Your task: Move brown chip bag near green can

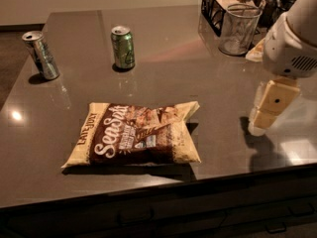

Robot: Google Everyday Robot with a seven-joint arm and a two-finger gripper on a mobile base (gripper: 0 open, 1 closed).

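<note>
The brown chip bag [136,134] lies flat on the dark counter near the front edge, with white "Sea Salt" script and cream edges. The green can [123,47] stands upright behind it, toward the back left of centre. My gripper [267,109] hangs at the right side of the counter, well to the right of the bag and some way above the surface. It holds nothing that I can see.
A silver-grey can [41,55] stands at the far left. A clear plastic cup [239,29] and a black wire basket [223,4] sit at the back right. The counter's front edge [148,187] runs just below the bag.
</note>
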